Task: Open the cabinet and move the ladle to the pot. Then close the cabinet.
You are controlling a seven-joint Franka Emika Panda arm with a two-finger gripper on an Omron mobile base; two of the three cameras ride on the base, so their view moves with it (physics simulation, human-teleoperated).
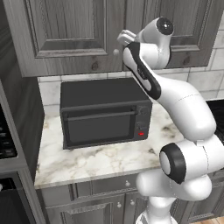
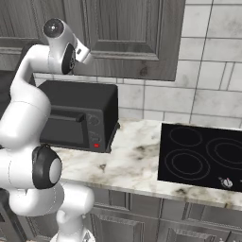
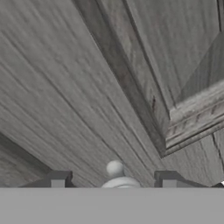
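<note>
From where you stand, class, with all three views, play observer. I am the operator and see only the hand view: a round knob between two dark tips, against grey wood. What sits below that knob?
Observer: The cabinet hangs over a marble counter, and a black microwave stands on the counter under the knob.
Operator: Anything off to the side?
Observer: A black cooktop is set into the counter, to the right of the microwave.
Operator: Is a door ajar?
Observer: No. In the left base view the cabinet doors sit flush and shut, with the claw up at the knob.
</note>
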